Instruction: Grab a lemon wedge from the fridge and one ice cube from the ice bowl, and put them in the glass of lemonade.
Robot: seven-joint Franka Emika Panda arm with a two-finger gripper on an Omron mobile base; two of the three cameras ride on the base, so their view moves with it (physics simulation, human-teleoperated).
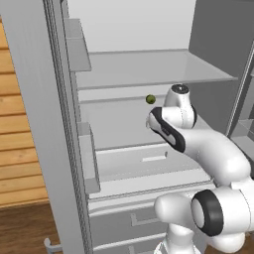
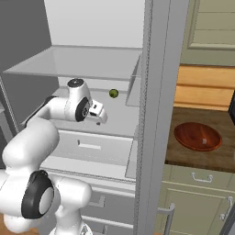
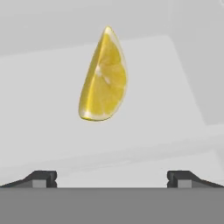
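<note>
So the white arm's hand [image 3: 112,178] is spread wide apart inside the open light-grey fridge [image 1: 149,74], holding nothing. The bright yellow lemon wedge [image 3: 104,77] lies on the pale shelf straight ahead of the dark fingertips [image 3: 43,178], not touching them.

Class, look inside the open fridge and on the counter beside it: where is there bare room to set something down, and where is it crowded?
Bare: the upper fridge shelf; the middle shelf left of the small green item; the counter in front of the ice bowl. Crowded: the middle shelf's right part, where the open gripper faces the lemon wedge.
</note>
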